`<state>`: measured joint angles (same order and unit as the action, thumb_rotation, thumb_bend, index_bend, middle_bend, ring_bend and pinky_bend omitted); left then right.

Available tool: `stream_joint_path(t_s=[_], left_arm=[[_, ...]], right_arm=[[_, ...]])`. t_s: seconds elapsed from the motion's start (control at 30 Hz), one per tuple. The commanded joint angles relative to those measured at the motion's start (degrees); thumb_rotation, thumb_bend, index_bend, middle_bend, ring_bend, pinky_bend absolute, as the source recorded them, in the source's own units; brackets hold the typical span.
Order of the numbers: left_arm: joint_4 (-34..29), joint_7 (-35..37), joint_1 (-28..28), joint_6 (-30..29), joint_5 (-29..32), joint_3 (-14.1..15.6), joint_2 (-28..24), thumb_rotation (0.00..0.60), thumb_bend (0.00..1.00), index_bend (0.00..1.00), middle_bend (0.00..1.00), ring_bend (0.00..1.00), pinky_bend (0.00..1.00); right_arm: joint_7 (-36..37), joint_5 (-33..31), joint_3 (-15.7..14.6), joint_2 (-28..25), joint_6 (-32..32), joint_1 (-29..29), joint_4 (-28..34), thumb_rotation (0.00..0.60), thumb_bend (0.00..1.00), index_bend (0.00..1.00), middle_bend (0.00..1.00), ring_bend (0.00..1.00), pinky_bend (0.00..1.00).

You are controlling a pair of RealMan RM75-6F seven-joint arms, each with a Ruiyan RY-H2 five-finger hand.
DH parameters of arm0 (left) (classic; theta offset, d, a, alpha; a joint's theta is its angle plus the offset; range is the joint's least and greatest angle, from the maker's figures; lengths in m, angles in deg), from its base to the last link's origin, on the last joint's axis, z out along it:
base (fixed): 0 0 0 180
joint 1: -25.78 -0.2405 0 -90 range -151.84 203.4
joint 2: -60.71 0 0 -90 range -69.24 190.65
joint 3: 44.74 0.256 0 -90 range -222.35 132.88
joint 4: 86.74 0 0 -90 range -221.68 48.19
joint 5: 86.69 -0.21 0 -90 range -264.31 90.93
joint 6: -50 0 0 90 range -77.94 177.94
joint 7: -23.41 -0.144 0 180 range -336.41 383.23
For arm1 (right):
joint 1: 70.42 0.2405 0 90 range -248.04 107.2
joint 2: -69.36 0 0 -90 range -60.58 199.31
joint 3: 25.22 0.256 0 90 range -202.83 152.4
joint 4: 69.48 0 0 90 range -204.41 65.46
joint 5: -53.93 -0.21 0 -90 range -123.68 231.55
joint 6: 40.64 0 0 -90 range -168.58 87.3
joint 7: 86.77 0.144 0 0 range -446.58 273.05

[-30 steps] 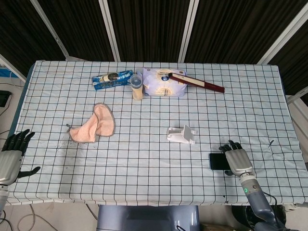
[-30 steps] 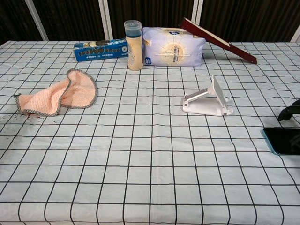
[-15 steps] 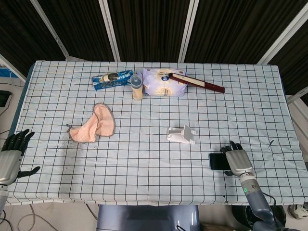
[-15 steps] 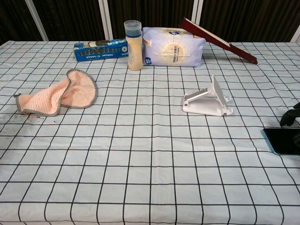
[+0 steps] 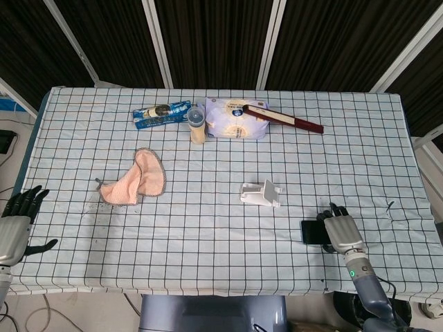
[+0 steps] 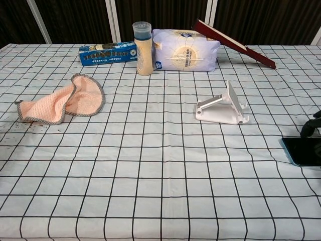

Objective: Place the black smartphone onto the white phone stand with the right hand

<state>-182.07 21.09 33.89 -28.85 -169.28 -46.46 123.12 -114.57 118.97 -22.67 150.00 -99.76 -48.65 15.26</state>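
The black smartphone (image 5: pixel 311 232) lies flat on the checked cloth near the front right edge; the chest view shows its screen (image 6: pixel 303 150) at the right border. My right hand (image 5: pixel 342 232) covers the phone's right part, its fingers bent down at its back edge, and I cannot see a grip. Only dark fingertips (image 6: pixel 311 125) of that hand appear in the chest view, just behind the phone. The white phone stand (image 5: pixel 261 194) (image 6: pixel 222 109) sits bare, up and to the left of the phone. My left hand (image 5: pixel 17 225) hangs at the table's left edge with fingers apart, holding nothing.
A pink cloth (image 5: pixel 133 180) lies at the left middle. At the back stand a blue packet (image 5: pixel 160 114), a capped bottle (image 5: pixel 196 124), a white bag (image 5: pixel 235 119) and a dark red flat box (image 5: pixel 282 118) leaning on it.
My right hand has slid slightly toward the front edge over the phone. The phone, the stand and my left hand have not moved.
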Motion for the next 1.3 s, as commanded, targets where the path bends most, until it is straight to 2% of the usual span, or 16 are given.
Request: stream_joint_path(t_s=[0.03, 0.53, 0.67, 0.87, 1.03, 1.2, 1.3], left_arm=[[-0.01, 0.07, -0.01, -0.05, 0.01, -0.03, -0.03, 0.600, 0.00, 0.00, 0.00, 0.00, 0.00], [-0.03, 0.32, -0.03, -0.11, -0.13, 0.03, -0.10, 0.600, 0.00, 0.00, 0.00, 0.00, 0.00], [-0.02, 0.35, -0.04, -0.12, -0.15, 0.05, -0.09, 0.600, 0.00, 0.00, 0.00, 0.00, 0.00], [-0.05, 0.40, -0.04, -0.12, -0.10, 0.02, -0.10, 0.600, 0.00, 0.00, 0.00, 0.00, 0.00], [-0.07, 0.40, -0.02, -0.08, -0.09, 0.03, -0.10, 0.600, 0.00, 0.00, 0.00, 0.00, 0.00], [-0.08, 0.39, -0.01, -0.10, -0.09, 0.00, -0.07, 0.600, 0.00, 0.00, 0.00, 0.00, 0.00], [-0.07, 0.43, -0.02, -0.15, -0.13, 0.01, -0.05, 0.600, 0.00, 0.00, 0.00, 0.00, 0.00]], right_arm=[[-0.26, -0.23, -0.18, 0.00, 0.06, 0.05, 0.01, 0.600, 0.37, 0.42, 0.35, 0.10, 0.14], [0.94, 0.81, -0.97, -0.77, -0.67, -0.10, 1.72, 0.600, 0.62, 0.67, 0.54, 0.23, 0.14], [2.95, 1.92, -0.93, -1.21, -1.15, -0.32, 2.55, 0.600, 0.69, 0.71, 0.59, 0.33, 0.15], [5.75, 2.95, -0.71, -1.98, -1.68, -0.67, 3.68, 0.600, 0.71, 0.74, 0.61, 0.41, 0.15], [8.75, 3.57, -0.08, -2.84, -2.40, -1.05, 5.52, 0.600, 0.72, 0.74, 0.61, 0.42, 0.15], [12.94, 3.87, 1.53, -3.76, -3.48, -1.34, 8.23, 0.600, 0.72, 0.74, 0.61, 0.42, 0.15], [16.77, 3.49, 3.62, -4.11, -4.37, -1.37, 10.18, 0.600, 0.73, 0.74, 0.61, 0.42, 0.15]])
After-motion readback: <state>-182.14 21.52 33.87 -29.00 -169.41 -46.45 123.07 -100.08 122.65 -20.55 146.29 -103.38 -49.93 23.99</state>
